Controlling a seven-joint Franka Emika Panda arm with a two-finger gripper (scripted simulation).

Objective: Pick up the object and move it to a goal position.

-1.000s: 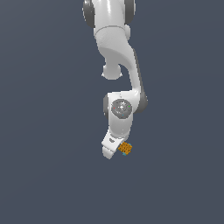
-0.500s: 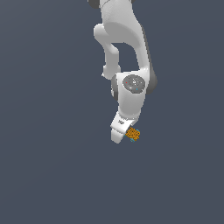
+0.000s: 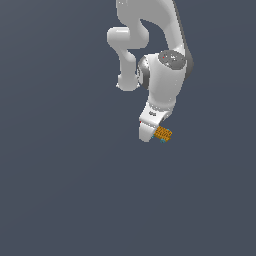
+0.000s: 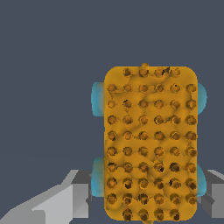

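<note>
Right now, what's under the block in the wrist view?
Flat dark-grey ground shows around the block, and teal-blue parts show at its edges. The gripper fingers flank its lower end. Whatever lies directly beneath it is covered.

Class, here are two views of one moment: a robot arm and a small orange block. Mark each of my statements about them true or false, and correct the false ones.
1. The block sits at the gripper. True.
2. The block's face is smooth and plain. False: the wrist view shows a grid of dark dots on it.
3. Teal-blue parts show at the block's edges. True.
4. A second block lies on the floor in the exterior view. False: only one block shows.
5. The arm enters the exterior view from below. False: it comes down from the top.
</note>
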